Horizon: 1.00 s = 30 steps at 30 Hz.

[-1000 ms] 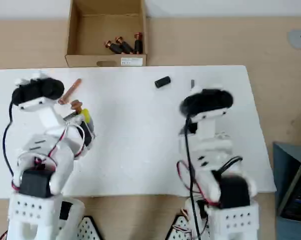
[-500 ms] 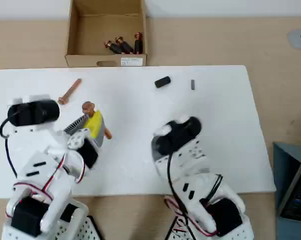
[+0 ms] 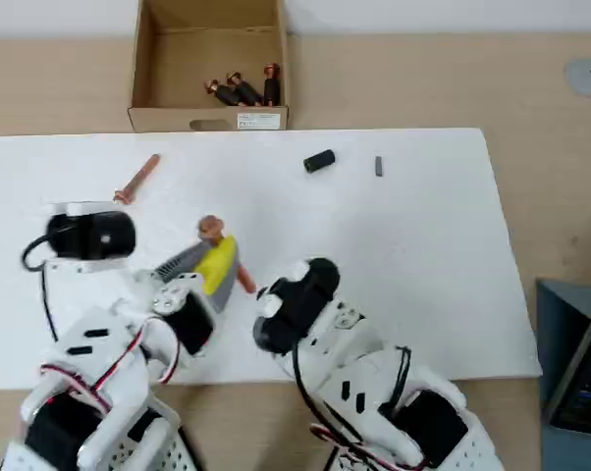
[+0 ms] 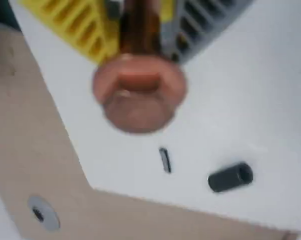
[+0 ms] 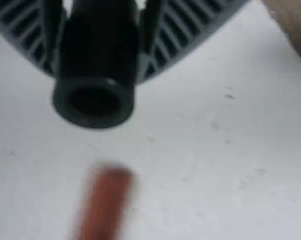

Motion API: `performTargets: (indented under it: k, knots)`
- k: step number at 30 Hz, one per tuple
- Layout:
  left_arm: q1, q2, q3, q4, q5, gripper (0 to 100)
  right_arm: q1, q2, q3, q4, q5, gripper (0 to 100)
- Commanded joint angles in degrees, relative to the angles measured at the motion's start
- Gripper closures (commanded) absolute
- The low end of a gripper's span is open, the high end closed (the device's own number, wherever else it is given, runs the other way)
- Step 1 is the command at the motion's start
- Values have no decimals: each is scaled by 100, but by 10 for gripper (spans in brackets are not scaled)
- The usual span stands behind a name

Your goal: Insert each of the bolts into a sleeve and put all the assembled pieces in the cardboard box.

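The left end effector, with one yellow finger and one grey, is clamped on a copper bolt in the lower middle of the high view, above a white sheet that covers the surface. The bolt's round head points to the top of the frame and its tip to the lower right. In the left wrist view the same bolt juts out from between the fingers, head first.

The right end effector is closed on a black sleeve, whose open end faces the camera. The bolt's tip lies just beyond that opening, not in it.

A loose bolt lies on the sheet at upper left. A loose sleeve and a small dark piece lie at upper centre, near each other.

The cardboard box stands at the top of the frame, off the sheet, with three assembled pieces inside near its front wall.
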Motion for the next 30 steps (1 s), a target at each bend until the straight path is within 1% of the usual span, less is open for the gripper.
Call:
performTargets:
  k: [1, 6, 12, 15, 20, 30]
  knots:
    - [70, -57, 193, -492, 35, 999, -198, -488, -40, -185, 53, 989]
    - [79, -48, 325, -642, 26, 999, -180, -488, -40, -475, 53, 989]
    - [202, -57, 264, -246, 18, 999, -163, -488, -4, -475, 53, 989]
    - [202, -57, 237, -202, 18, 999, -163, -488, 4, -475, 53, 989]
    - [193, -22, -141, -202, 18, 999, -163, -488, 13, -448, 53, 989]
    - [141, -13, -387, -193, 9, 999, -163, -488, 22, -440, 35, 989]
